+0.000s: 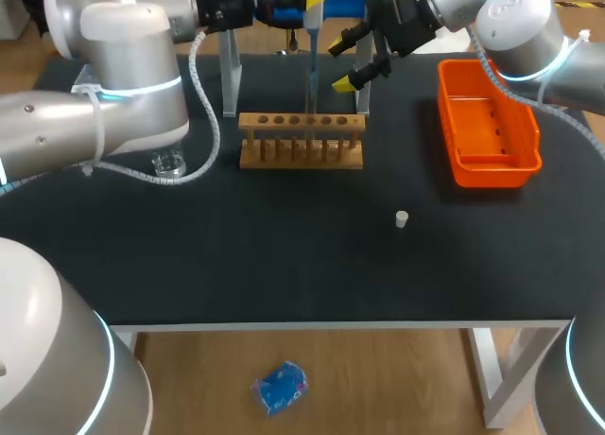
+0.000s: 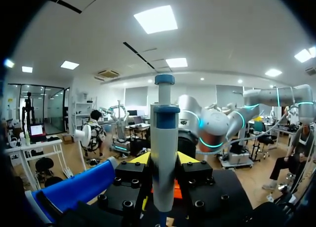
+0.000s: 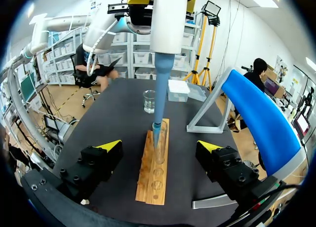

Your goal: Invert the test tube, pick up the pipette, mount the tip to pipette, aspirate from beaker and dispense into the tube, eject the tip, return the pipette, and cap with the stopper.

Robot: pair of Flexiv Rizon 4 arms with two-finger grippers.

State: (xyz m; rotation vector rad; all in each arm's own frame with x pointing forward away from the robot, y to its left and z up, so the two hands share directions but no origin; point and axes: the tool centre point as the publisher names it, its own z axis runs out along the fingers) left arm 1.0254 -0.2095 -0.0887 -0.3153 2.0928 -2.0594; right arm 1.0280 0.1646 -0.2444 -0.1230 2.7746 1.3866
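Our left gripper [image 2: 163, 160] grasps the pipette [image 2: 164, 133] upright, its tip in a test tube [image 3: 161, 145] in the rack [image 1: 301, 140] near the worktop's far edge. Our right gripper [image 3: 159, 146] hangs released beside the rack. The stopper [image 1: 401, 218] lies right of the worktop's middle.

This is a robotics laboratory set up for bench chemistry. Two grey robot arms, the left arm [image 1: 113, 85] and the right arm [image 1: 515, 24], reach over a black table [image 1: 284, 255]. It carries a wooden test-tube rack [image 1: 301, 140], a glass beaker [image 3: 149, 101], an orange plastic tray [image 1: 487, 123] and a small white stopper [image 1: 401, 218], with a blue-and-white pipette [image 2: 164, 153] above the rack.
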